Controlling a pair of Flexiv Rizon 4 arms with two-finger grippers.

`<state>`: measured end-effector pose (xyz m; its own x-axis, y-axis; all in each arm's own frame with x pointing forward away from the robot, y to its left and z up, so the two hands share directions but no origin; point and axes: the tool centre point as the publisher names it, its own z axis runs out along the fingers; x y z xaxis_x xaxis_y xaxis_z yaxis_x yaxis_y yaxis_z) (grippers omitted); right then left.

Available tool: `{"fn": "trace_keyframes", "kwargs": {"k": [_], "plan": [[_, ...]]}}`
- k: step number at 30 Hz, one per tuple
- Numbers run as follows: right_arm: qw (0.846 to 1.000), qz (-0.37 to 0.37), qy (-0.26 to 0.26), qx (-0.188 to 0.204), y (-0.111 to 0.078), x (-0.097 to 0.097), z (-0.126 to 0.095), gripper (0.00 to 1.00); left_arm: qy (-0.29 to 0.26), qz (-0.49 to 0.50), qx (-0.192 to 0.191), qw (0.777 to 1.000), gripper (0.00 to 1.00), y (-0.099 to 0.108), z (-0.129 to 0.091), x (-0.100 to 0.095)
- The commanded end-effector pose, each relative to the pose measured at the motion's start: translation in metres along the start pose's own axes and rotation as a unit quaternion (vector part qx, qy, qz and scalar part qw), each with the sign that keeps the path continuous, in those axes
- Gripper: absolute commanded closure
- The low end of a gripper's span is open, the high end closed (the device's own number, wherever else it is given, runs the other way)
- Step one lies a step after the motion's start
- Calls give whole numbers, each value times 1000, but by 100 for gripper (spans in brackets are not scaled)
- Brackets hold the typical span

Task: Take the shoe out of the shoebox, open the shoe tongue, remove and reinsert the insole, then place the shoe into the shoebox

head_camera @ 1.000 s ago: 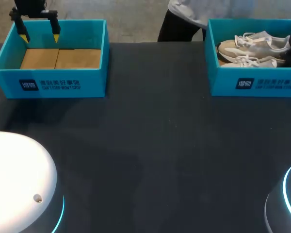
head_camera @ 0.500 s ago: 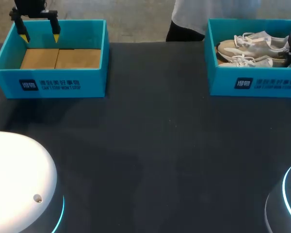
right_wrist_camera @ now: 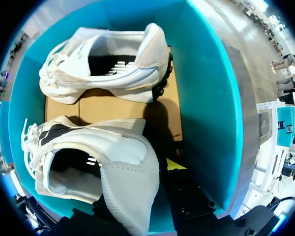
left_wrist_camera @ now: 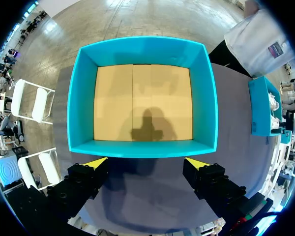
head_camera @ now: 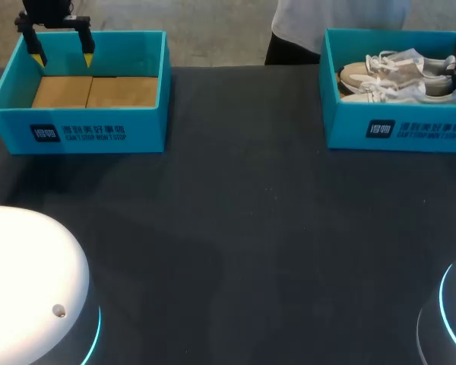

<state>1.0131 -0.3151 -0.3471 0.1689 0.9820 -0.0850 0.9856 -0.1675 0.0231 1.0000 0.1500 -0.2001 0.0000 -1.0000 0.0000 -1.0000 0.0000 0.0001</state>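
Two beige-and-white shoes lie in the blue shoebox [head_camera: 395, 131] at the far right. My right gripper [right_wrist_camera: 142, 177] is inside that shoebox [right_wrist_camera: 206, 98], shut on the heel of the nearer shoe [right_wrist_camera: 98, 157]. One yellow fingertip [right_wrist_camera: 174, 164] shows beside the heel and the other is hidden under it. The nearer shoe [head_camera: 399, 93] is tilted up; the farther shoe [head_camera: 395, 70] lies behind it, seen in the wrist view as the farther shoe [right_wrist_camera: 113, 64]. My left gripper [head_camera: 61, 47] hangs open over the near side of an empty blue box [head_camera: 91, 125] and holds nothing.
The empty box [left_wrist_camera: 142, 147] shows a bare cardboard floor ahead of my left gripper [left_wrist_camera: 145, 161]. Dark table [head_camera: 243, 228] spreads between the two boxes. My arms' white bases [head_camera: 30, 289] stand at the near corners.
My right gripper has closed on the nearer shoe's heel, and that shoe has risen and tilted slightly in the box. The left arm has not moved.
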Motion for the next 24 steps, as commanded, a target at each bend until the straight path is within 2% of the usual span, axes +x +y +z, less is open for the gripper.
{"fn": "trace_keyframes", "kwargs": {"k": [1,8,17,24], "plan": [[1000,-1,-1,-5,-1,2,-12,100,0,0,0,1000,0,0,0,0],[1000,-2,-9,-21,9,-4,-25,100,0,0,0,1000,0,0,0,0],[1000,-3,-16,-26,15,-13,-30,100,0,0,0,1000,0,0,0,0],[999,7,-10,-34,17,-19,-48,100,0,0,0,1000,0,0,0,0]]}}
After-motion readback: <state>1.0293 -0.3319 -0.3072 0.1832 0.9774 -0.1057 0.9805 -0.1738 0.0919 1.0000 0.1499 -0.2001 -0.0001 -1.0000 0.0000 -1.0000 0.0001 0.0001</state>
